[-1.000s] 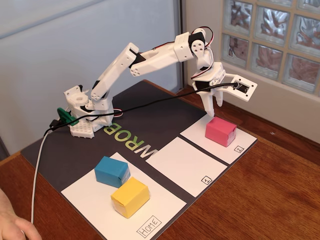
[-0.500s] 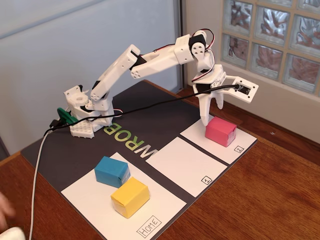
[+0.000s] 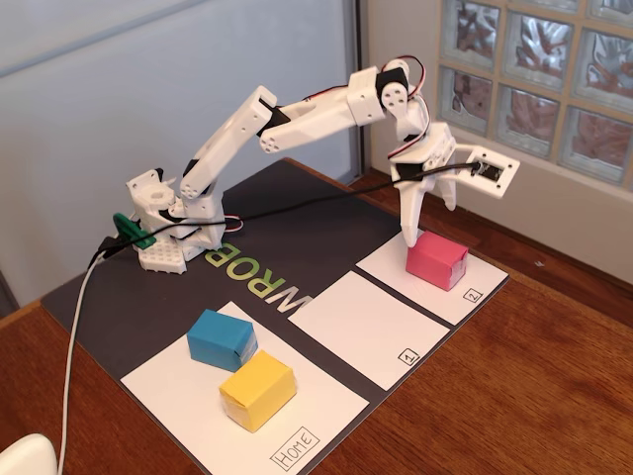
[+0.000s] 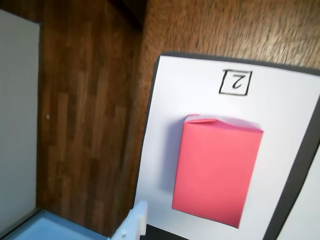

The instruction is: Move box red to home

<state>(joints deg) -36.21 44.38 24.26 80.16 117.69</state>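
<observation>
The box red (image 3: 436, 259) stands on the small white rectangle marked 2 (image 3: 482, 281) at the right end of the dark mat; in the wrist view the box red (image 4: 217, 170) fills the lower middle, below the "2" label (image 4: 235, 82). My gripper (image 3: 427, 223) hangs just above the box's far left end, open and holding nothing, with one fingertip (image 3: 408, 237) almost at the box's top. Only one white fingertip (image 4: 136, 222) shows in the wrist view, left of the box. Home (image 3: 331, 406) is the large white sheet at the front left.
A blue box (image 3: 222, 338) and a yellow box (image 3: 257, 389) stand on home. The rectangle marked 1 (image 3: 361, 322) lies between home and rectangle 2. A black cable (image 3: 297, 203) runs from the gripper to the arm base (image 3: 168, 233). A wall with glass blocks (image 3: 534, 89) stands close behind.
The wrist has turned, swinging the camera mount to the right, and the jaws have spread wider over the box red. A hand at the bottom left has withdrawn.
</observation>
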